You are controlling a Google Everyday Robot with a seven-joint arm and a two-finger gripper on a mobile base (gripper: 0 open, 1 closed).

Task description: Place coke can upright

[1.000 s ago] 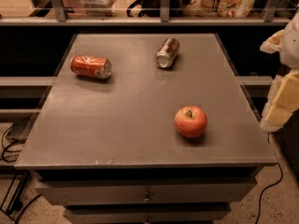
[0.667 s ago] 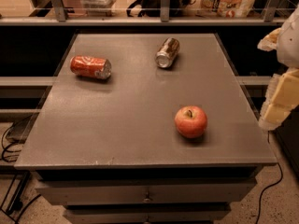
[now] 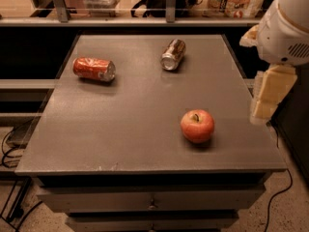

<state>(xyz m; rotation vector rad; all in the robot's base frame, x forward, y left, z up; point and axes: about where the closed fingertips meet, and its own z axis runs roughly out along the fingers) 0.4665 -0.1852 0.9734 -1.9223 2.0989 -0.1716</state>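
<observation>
The pincer (image 3: 269, 94) has edged in beside the counter's (image 3: 120, 129) right edge, wide open; one coke can (image 3: 94, 68) lies toppled, one gold can (image 3: 173, 54), one apple (image 3: 197, 125).

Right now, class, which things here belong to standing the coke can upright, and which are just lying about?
Job: coke can, on its side, far left of the table; pincer, beside the table's right edge.
Lying about: brownish-gold can, on its side; red apple.
</observation>
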